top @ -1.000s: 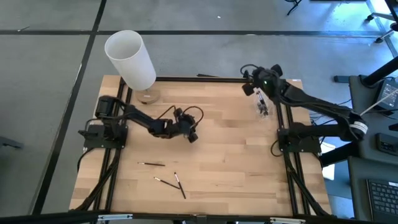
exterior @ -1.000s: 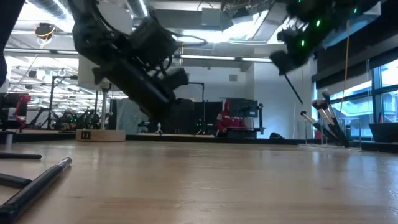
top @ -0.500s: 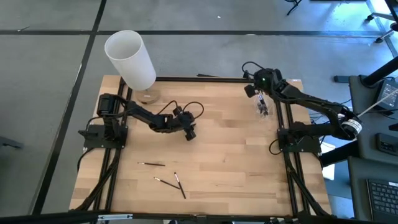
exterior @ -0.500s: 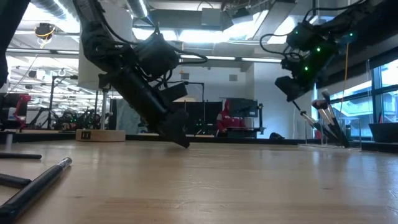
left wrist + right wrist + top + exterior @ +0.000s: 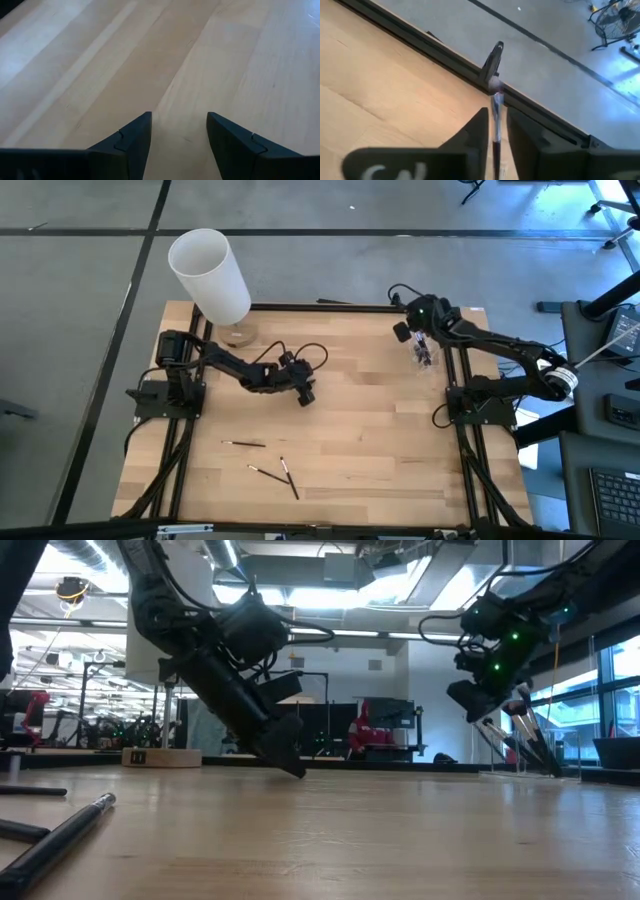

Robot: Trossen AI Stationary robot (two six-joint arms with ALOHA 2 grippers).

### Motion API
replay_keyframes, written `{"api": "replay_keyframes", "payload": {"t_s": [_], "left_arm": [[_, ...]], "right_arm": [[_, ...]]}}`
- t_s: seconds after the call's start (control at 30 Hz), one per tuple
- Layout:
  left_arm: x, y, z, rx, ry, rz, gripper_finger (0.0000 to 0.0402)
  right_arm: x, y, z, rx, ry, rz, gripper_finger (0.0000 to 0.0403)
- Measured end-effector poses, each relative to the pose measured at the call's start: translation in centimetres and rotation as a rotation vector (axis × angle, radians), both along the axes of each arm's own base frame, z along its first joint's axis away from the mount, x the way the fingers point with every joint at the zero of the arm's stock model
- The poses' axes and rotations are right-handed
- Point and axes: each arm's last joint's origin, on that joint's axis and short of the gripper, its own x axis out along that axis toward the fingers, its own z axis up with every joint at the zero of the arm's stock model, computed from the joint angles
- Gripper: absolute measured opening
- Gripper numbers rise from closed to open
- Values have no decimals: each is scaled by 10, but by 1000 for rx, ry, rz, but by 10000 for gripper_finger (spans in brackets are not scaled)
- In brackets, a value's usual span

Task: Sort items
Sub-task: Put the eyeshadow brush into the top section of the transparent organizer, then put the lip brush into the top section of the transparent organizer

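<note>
Three slim dark brushes (image 5: 265,471) lie on the near-left part of the table; in the low view they show at the left foreground (image 5: 60,830). Several more stand slanting in a clear holder (image 5: 423,353) at the far-right edge, also seen in the low view (image 5: 530,745). My right gripper (image 5: 406,330) hangs just left of that holder and is opening around one brush (image 5: 495,75). My left gripper (image 5: 307,397) is open, low over bare wood near the table's middle (image 5: 179,117). My right gripper has the brush between its two fingers at the pale ferrule. The brush lies across the fingers, its dark handle pointing down. It is lifted clear of the table and slants down toward the holder (image 5: 497,740).
A tall white cylinder (image 5: 210,272) stands on a round wooden base (image 5: 237,334) at the far-left corner. Black frame rails (image 5: 180,460) run along the table's left and right sides. Bare wood (image 5: 380,440) fills the middle and near right.
My left gripper has come down a little to just over the wood and then stayed. My right gripper, with its brush, has sunk and moved a little toward the holder at the far-right edge.
</note>
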Motion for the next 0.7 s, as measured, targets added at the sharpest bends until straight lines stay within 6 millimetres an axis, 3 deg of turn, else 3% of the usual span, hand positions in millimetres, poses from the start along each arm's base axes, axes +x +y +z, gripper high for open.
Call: {"api": "replay_keyframes", "payload": {"t_s": [0.23, 0.4, 0.57, 0.7], "left_arm": [[-1, 5, 2, 2, 2, 8, 185], [-8, 4, 25, -9, -4, -7, 185], [-33, -11, 61, -78, 70, -61, 185], [-63, -34, 78, -261, 195, -138, 184]], "right_arm": [[-3, -2, 1, 25, -32, -6, 128], [2, 4, 23, -1, -157, 43, 142], [14, 23, 59, 4, -392, 217, 129], [24, 46, 72, 67, -539, 377, 112]]}}
